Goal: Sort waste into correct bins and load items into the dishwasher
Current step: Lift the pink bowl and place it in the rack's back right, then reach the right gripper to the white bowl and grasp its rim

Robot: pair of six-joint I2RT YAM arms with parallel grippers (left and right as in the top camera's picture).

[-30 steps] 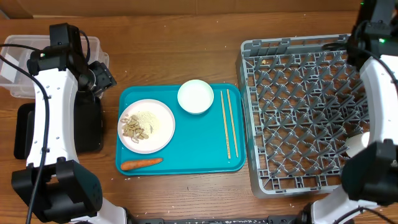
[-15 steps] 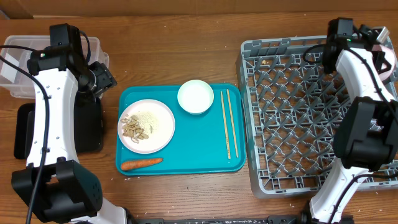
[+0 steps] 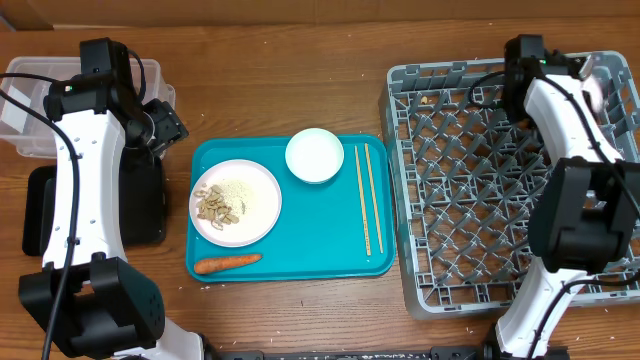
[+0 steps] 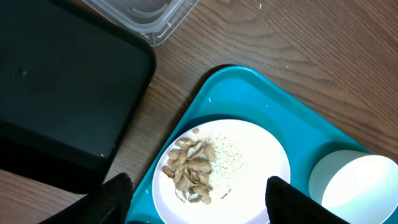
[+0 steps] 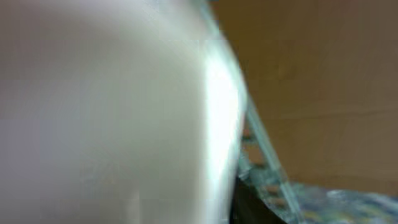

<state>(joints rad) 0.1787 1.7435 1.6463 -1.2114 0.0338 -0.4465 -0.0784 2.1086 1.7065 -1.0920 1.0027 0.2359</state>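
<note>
The left gripper [image 4: 200, 200] hangs spread wide and empty above the white plate [image 4: 255, 155]. The right gripper [image 3: 592, 80] is over the far edge of the grey rack [image 3: 460, 200]; whether its jaws are spread or pressed together cannot be told.

A brown wooden table [image 3: 300, 80] with visible grain fills the scene under even light. A paler brown strip [image 3: 300, 10] runs along its far edge.
</note>
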